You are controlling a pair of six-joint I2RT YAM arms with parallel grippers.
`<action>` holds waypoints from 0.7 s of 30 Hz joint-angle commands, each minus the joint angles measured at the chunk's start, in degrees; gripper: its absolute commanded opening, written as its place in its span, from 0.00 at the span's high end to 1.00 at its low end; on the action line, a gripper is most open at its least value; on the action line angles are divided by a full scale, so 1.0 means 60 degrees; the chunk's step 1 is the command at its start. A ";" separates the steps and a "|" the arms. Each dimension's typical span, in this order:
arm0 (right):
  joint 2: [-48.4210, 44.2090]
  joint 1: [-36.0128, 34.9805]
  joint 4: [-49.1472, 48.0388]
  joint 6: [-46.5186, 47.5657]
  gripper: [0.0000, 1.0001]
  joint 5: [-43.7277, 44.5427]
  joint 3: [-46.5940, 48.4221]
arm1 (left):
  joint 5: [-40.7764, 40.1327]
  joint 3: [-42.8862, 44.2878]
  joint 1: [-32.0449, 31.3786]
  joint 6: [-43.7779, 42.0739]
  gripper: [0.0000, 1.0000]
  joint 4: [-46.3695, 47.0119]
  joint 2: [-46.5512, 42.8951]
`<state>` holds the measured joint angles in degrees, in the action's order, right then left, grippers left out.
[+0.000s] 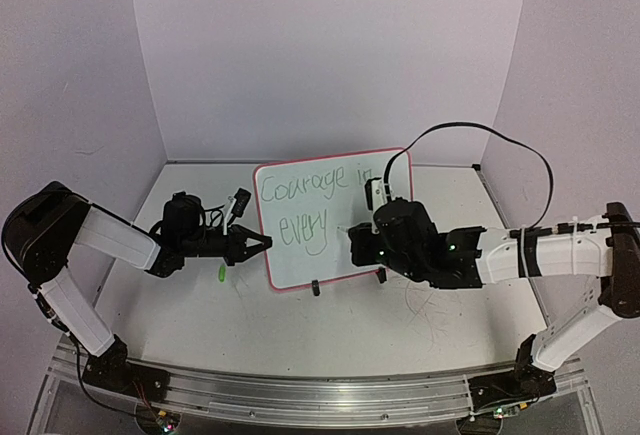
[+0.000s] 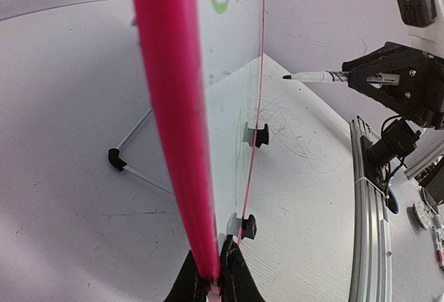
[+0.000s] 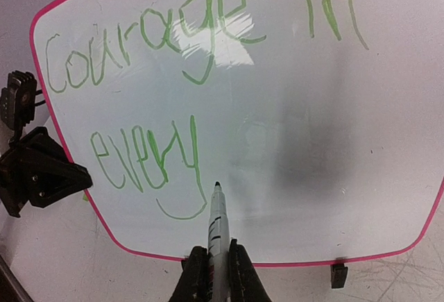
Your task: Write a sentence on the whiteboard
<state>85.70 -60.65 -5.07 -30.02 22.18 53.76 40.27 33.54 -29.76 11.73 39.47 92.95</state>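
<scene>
The whiteboard [image 1: 335, 245] stands upright mid-table on two black clip feet. The sentence [image 1: 300, 190] in green reads "Courage in" on the top line and "every" below it [image 3: 146, 163]. My left gripper [image 1: 262, 245] is shut on the board's pink left rim [image 2: 170, 107], with its jaws either side of the edge [image 2: 211, 284]. My right gripper [image 3: 217, 274] is shut on a white marker [image 3: 216, 225] in front of the board. The marker's tip points just right of the "y" tail. In the left wrist view the marker [image 2: 316, 77] stands a little off the board's face.
A small green marker cap [image 1: 221, 272] lies on the table left of the board. Grey scribble marks [image 1: 430, 315] cover the tabletop at the right. The board's wire stand [image 2: 132, 163] sits behind it. Purple walls close three sides, and a metal rail [image 1: 320, 395] runs along the front.
</scene>
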 commanded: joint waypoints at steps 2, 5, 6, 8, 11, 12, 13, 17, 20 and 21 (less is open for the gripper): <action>-0.0514 0.0258 0.0075 0.0008 1.00 0.0403 -0.0170 | -0.0967 0.0313 0.0055 -0.0651 1.00 -0.0022 -0.0134; -0.0745 0.0462 0.0078 -0.0059 1.00 0.0334 -0.0418 | -0.0958 0.0308 0.0054 -0.0651 1.00 -0.0035 -0.0123; -0.0803 0.0514 0.0059 -0.0036 1.00 0.0288 -0.0466 | -0.0959 0.0307 0.0055 -0.0651 1.00 -0.0039 -0.0118; -0.0829 0.0542 -0.0021 0.0117 1.00 0.0231 -0.0452 | -0.0965 0.0322 0.0056 -0.0651 1.00 -0.0042 -0.0119; -0.0594 0.0542 -0.0049 0.0325 1.00 0.0170 -0.0178 | -0.0951 0.0343 0.0053 -0.0651 1.00 -0.0040 -0.0089; -0.0534 0.0548 -0.0084 0.0349 1.00 0.0191 -0.0112 | -0.0950 0.0343 0.0054 -0.0651 1.00 -0.0042 -0.0104; -0.0487 0.0555 -0.0123 0.0364 1.00 0.0227 -0.0061 | -0.0955 0.0333 0.0051 -0.0656 1.00 -0.0042 -0.0127; -0.0280 0.0645 -0.0317 0.0420 1.00 0.0237 0.0139 | -0.0983 0.0294 0.0054 -0.0665 1.00 -0.0050 -0.0202; -0.0119 0.0675 -0.0439 0.0546 1.00 0.0140 0.0325 | -0.0970 0.0299 0.0056 -0.0665 1.00 -0.0059 -0.0213; -0.0062 0.0682 -0.0444 0.0593 1.00 0.0147 0.0391 | -0.0968 0.0299 0.0054 -0.0665 1.00 -0.0059 -0.0217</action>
<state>83.87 -56.97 -5.19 -28.27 22.76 52.59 40.29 33.74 -29.76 11.68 39.05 92.95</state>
